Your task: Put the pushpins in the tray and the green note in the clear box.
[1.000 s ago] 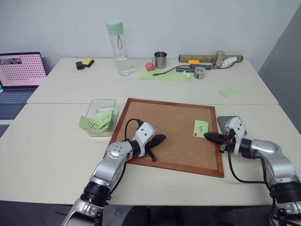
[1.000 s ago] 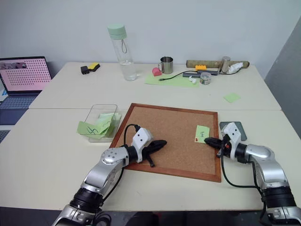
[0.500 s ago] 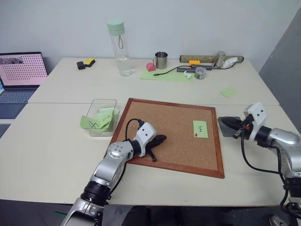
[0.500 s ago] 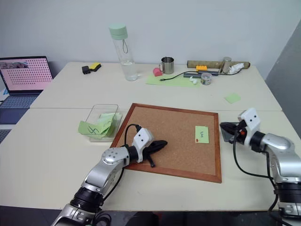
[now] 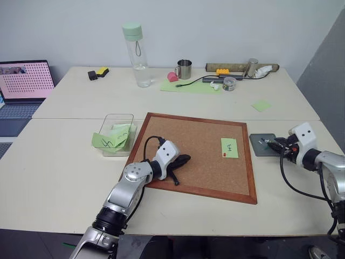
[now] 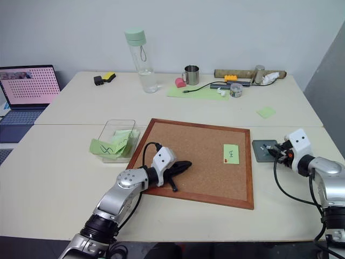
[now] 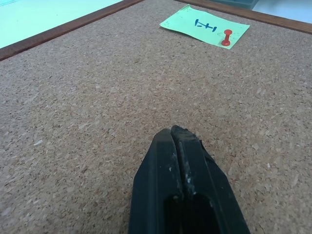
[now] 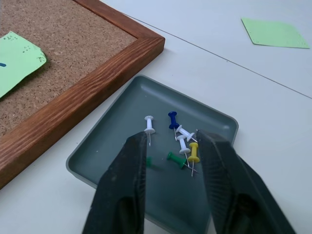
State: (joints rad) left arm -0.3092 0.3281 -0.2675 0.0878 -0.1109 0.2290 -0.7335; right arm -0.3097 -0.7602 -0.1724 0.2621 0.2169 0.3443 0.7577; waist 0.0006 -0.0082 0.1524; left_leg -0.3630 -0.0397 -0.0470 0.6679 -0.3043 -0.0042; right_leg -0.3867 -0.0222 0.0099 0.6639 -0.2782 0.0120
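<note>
Right gripper [image 8: 170, 146], fingers apart and empty, above the tray [image 8: 117, 141] holding loose pushpins [image 8: 183, 146]. Left gripper [image 7: 176, 134], closed and empty, on the corkboard [image 7: 97, 97]. A red pin [image 7: 226, 38] fixes the green note [image 7: 195, 22].

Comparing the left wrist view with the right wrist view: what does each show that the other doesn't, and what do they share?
Left wrist only: the shut left gripper and the red pushpin pinning the light green paper note.
Right wrist only: the open right gripper over the dark grey square tray, holding loose coloured pushpins, plus a blank green note.
Both: the wood-framed corkboard, and the pinned note.
</note>
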